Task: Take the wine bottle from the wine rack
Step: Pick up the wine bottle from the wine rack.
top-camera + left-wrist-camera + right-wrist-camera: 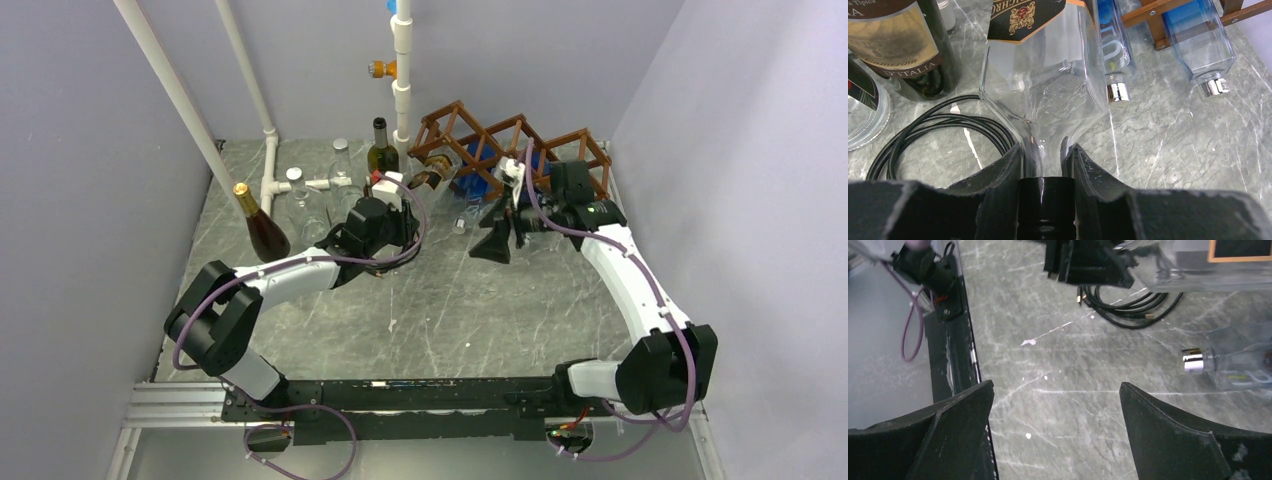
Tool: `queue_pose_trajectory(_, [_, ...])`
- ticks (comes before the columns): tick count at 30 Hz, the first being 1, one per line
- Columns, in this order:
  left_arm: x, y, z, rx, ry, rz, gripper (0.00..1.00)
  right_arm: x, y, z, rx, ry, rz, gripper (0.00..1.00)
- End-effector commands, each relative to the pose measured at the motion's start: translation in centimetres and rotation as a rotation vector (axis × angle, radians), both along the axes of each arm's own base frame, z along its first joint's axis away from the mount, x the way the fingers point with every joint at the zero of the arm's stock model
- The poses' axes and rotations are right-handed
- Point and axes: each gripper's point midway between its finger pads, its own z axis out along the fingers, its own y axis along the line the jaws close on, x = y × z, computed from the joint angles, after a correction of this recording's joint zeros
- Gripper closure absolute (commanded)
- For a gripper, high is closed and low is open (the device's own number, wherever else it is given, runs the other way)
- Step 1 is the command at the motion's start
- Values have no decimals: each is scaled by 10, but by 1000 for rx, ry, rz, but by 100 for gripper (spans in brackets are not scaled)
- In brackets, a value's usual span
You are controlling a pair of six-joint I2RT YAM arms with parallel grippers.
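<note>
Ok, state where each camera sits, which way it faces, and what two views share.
Top external: above and behind the bases, looking down at the table and wine rack; left arm and right arm show whole.
Left wrist: on the left arm, looking along the left claw, shut on the clear bottle, toward the rack.
Right wrist: on the right arm, looking down past the open right claw at the table.
Shared: both wrist views show the black cable coil and clear bottle.

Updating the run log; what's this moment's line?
left fingers: shut on clear bottle neck | right fingers: open, empty | wine rack: holds blue bottles
</note>
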Motion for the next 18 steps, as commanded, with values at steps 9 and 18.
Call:
queue_pose_trajectory(9, [-3,-17,55,-121,-160,-42,100,121,39,29,8,350,-690,0])
queue_pose_trajectory(18, [-4,-17,56,-118,-167,-49,100,92,51,48,-224,-276,15,0])
